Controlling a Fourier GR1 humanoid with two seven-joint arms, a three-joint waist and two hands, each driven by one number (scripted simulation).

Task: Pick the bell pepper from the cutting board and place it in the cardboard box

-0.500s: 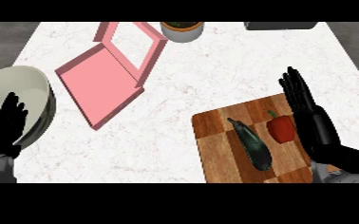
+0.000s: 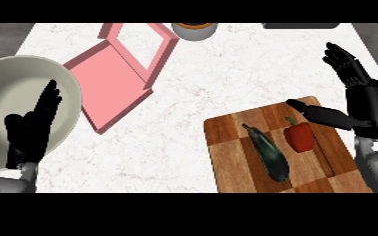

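Bell pepper [image 2: 300,136]: red, lying on the cutting board [image 2: 229,130], right of centre, just beside a dark eggplant [image 2: 267,152]. Not yet picked up.

Right hand [image 2: 351,92]: at the view's right edge, above the board's far right corner. Fingers spread and pointing up, thumb stretched out toward the pepper's stem. Nothing held; whether the thumb touches the pepper cannot be told.

Left hand [image 2: 33,127]: at the lower left, open, fingers straight, resting over the rim of a pale bowl [image 2: 29,75]. Nothing held.

Box [image 2: 118,75]: pink, open with its lid flap up, upper left, well apart from the board. Nothing seen inside.

Progress, by judgement: early. The grasp, the lift, the carry across the counter [image 2: 221,75] and the placing are all left to do.
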